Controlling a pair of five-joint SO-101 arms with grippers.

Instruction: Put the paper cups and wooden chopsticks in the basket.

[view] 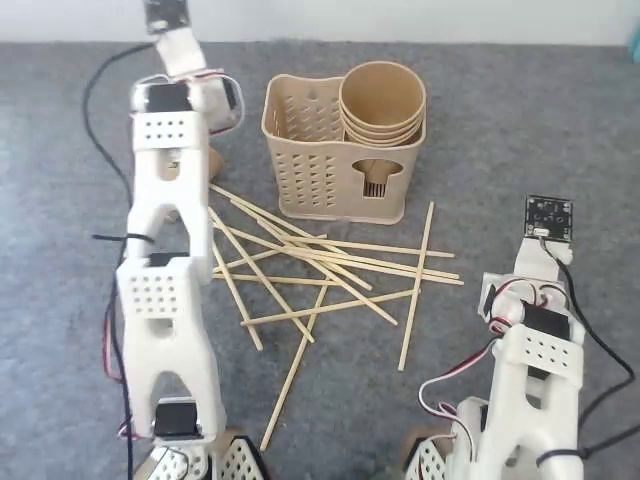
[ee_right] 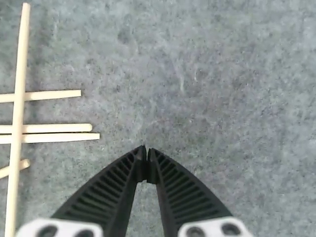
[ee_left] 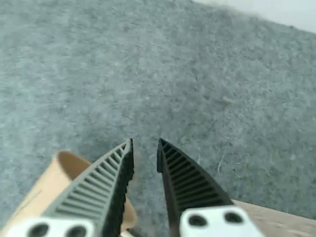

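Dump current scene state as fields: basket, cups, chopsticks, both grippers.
basket: upright on the grey mat
stacked cups: nested in the basket's compartment on the high view's right
loose cup: on the mat, seemingly on its side, beside one left gripper finger
chopsticks: scattered and crossing on the mat in front of the basket
left gripper: open by a narrow gap, nothing between
right gripper: shut, empty, over the mat near chopstick ends
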